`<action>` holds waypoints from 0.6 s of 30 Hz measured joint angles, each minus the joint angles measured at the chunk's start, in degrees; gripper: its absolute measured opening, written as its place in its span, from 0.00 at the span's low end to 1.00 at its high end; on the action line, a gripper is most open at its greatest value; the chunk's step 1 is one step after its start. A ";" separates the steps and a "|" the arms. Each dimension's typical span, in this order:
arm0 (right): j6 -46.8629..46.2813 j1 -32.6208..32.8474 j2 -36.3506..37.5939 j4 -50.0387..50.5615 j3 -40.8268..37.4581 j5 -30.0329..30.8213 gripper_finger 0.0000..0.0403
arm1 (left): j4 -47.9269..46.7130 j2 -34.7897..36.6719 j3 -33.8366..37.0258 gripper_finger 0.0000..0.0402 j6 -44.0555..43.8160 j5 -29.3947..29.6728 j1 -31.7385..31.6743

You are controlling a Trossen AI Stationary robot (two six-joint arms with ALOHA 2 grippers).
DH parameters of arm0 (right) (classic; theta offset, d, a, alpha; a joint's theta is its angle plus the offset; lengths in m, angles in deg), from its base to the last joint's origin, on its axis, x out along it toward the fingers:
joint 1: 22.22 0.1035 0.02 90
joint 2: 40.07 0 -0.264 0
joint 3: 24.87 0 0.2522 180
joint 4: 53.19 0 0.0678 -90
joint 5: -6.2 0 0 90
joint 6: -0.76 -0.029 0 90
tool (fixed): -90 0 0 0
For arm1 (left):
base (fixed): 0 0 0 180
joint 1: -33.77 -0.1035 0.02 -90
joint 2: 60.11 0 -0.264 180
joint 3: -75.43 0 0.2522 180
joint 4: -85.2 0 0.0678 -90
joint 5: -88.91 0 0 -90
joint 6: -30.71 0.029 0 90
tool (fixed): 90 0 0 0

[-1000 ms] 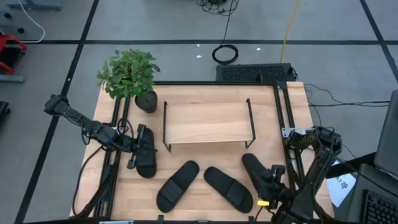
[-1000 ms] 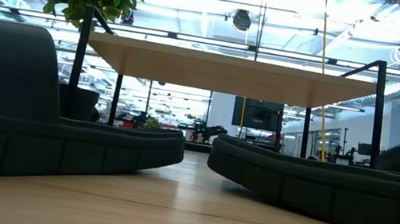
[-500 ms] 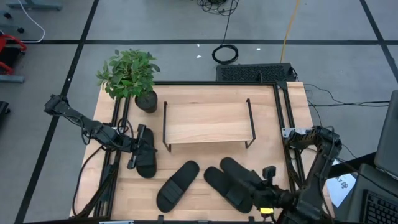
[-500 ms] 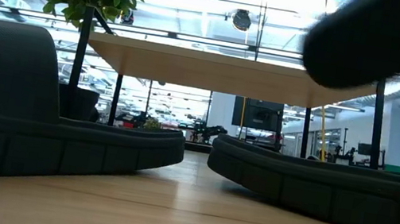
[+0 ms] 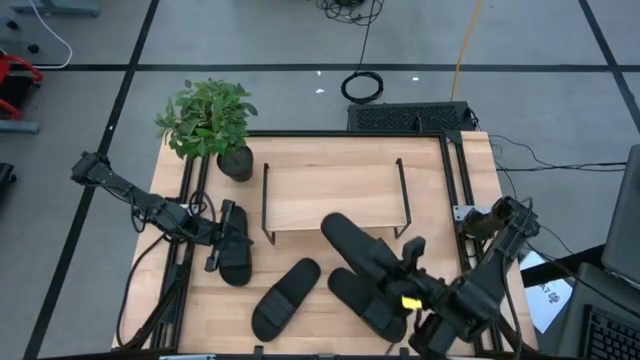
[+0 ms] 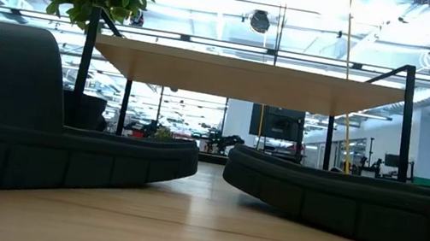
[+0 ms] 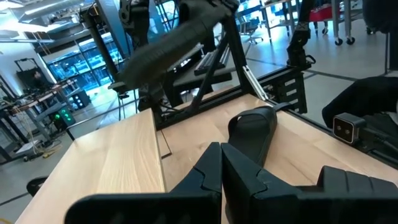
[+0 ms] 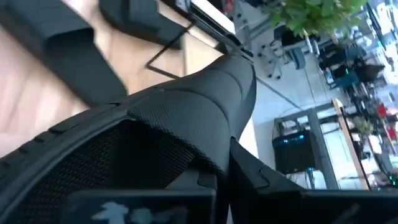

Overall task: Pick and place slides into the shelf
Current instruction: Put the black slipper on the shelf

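A: What lies nearest on the worktop (image 5: 330,335)?

B: Two slides rest flat at the near edge. The left-centre slide (image 5: 285,298) lies at an angle, and the right-centre slide (image 5: 367,303) sits just beside it, partly under the right arm.

A: And the right gripper (image 5: 405,272)?

B: It is over the near right part of the worktop, its fingers clamped on a lifted slide (image 5: 356,246). That slide is off the surface, tilted, its far end pointing toward the middle of the shelf's near edge. In the right wrist view the lifted slide (image 8: 186,124) fills most of the picture, and the left wrist view shows it (image 7: 171,46) in the air above the worktop.

A: The left side?

B: The left gripper (image 5: 222,238) is at the left, over the fourth slide (image 5: 236,255), which lies near the shelf's left end. Its fingers (image 7: 208,174) look close together, but I cannot tell whether they grip that slide.

A: Farther back?

B: The shelf stands in the middle, its board bare. A potted plant (image 5: 210,120) stands at the far left corner, just beside the shelf.
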 joint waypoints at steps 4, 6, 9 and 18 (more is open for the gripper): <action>1.07 -5.10 0.02 0.06 0.43 1.70 0.00 | -0.09 0.00 0.00 0.02 0.00 -0.02 0.02; 0.67 -7.91 0.02 0.10 0.43 2.42 0.00 | -0.10 -0.02 0.00 0.02 -0.01 -0.01 0.00; 1.14 -11.62 0.02 0.05 -0.29 4.70 0.00 | -0.09 0.00 0.00 0.02 -0.22 -0.01 0.01; 1.61 -18.36 0.04 -0.10 -4.13 -0.56 0.00 | -1.08 -0.02 0.00 0.02 0.06 -0.01 0.02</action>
